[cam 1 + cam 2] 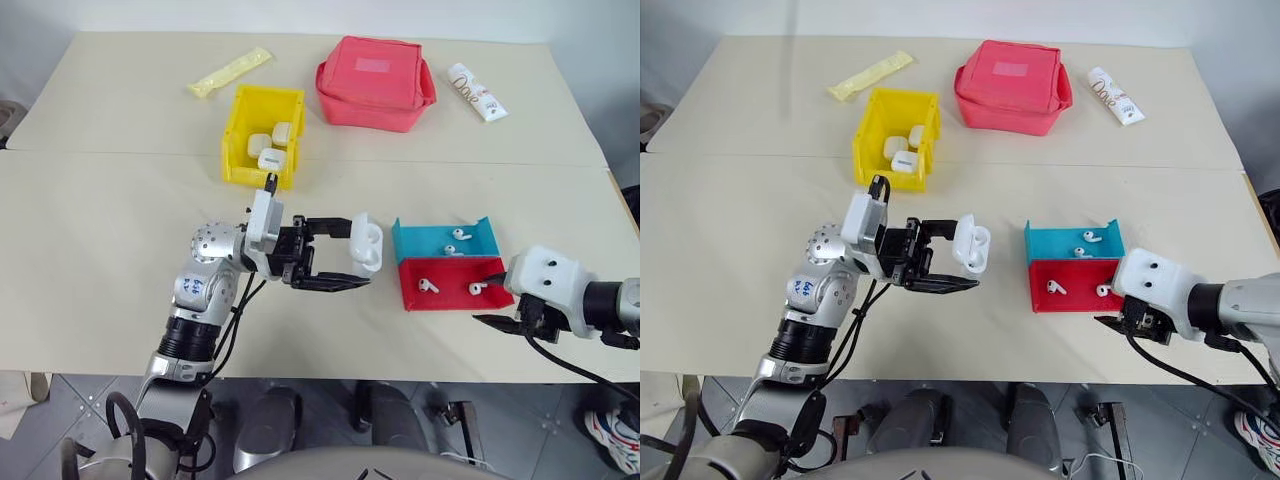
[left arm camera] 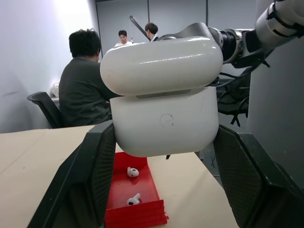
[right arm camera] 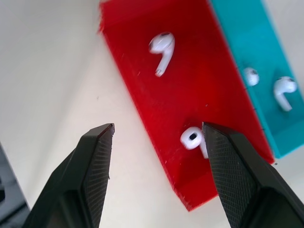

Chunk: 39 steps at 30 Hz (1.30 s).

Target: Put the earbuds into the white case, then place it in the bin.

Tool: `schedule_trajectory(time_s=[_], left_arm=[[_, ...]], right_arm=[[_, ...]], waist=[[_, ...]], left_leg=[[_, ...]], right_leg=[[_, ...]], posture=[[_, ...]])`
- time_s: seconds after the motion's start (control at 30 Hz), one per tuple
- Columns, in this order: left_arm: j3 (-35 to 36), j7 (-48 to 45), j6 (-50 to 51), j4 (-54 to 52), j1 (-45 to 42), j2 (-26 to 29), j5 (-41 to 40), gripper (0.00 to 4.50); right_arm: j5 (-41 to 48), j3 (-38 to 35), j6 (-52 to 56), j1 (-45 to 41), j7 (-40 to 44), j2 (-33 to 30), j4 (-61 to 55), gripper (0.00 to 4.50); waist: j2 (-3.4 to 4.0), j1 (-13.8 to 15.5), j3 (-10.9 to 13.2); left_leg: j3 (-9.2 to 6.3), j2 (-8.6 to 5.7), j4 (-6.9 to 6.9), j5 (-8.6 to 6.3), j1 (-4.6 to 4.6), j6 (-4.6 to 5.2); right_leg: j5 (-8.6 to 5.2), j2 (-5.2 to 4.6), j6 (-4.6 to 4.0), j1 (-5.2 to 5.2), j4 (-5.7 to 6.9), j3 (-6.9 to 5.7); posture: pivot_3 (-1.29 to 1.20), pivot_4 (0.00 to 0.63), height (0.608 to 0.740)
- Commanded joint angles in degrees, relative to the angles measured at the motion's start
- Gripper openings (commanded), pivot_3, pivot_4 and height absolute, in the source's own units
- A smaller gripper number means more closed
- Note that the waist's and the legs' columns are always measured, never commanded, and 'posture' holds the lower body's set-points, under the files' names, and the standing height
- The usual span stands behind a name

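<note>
On the table one yellow bin holds three cases. The left gripper pinches the open white case in the air beside two trays. The right gripper, fingers spread, hovers over the red tray; its rim could block the grab. Four earbuds lie there, two per tray.

Four earbuds lie in the trays: two in the red tray, at and, and two in the blue tray, at and. One open white case (lid flipped up) is held; three more white cases sit in the single yellow bin. One red pouch, one yellow packet, one white tube.
</note>
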Motion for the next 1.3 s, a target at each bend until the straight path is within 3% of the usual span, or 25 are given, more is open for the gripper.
schedule_trajectory(time_s=[0.03,0.17,0.4,0.67,1.3], left_arm=[[-0.2,0.6,0.2,-3.3,0.4,-0.1,-1.8,2.74],[-0.3,1.0,0.5,-4.1,0.8,-0.1,-1.7,2.74],[-0.3,1.6,0.9,-5.1,1.5,0.1,-1.8,2.74],[-0.3,2.1,0.9,-5.5,1.6,0.1,-1.7,2.74],[-0.4,3.4,1.1,-7.4,3.1,0.6,-1.8,2.74]], right_arm=[[-2.5,4.3,0.2,-3.1,1.1,-3.1,1.6,3.03],[-4.4,9.3,-1.7,-7.8,2.0,-3.7,4.3,1.91],[-9.7,18.5,-3.5,-17.6,3.9,-2.8,10.4,1.91],[-14.1,24.5,-7.7,-23.1,7.1,-1.3,15.2,1.91],[-20.2,27.5,-14.6,-26.4,10.5,3.0,22.4,1.91]], waist=[[0.00,0.0,0.0],[0.02,0.0,0.0],[0.04,-0.2,0.0],[0.06,-0.2,0.0],[0.09,-0.2,0.0]], left_leg=[[-0.01,0.00,0.00,0.00,-0.02,0.00],[-0.02,-0.01,0.00,-0.01,-0.02,0.01],[-0.01,0.00,-0.01,-0.01,-0.02,0.01],[0.00,-0.01,-0.01,-0.01,-0.02,0.00],[0.03,-0.01,0.00,-0.02,-0.01,-0.03]], right_leg=[[0.00,0.00,0.00,0.00,0.00,-0.01],[0.00,-0.01,-0.01,0.00,-0.04,-0.02],[-0.01,0.00,-0.01,-0.02,-0.03,-0.01],[0.00,0.00,0.00,-0.03,-0.03,-0.01],[0.01,0.01,0.01,-0.03,-0.01,-0.03]], posture=[[0.00,0.150,0.740],[0.00,0.150,0.740],[0.00,0.150,0.740],[0.00,0.150,0.740],[0.00,0.150,0.740]])
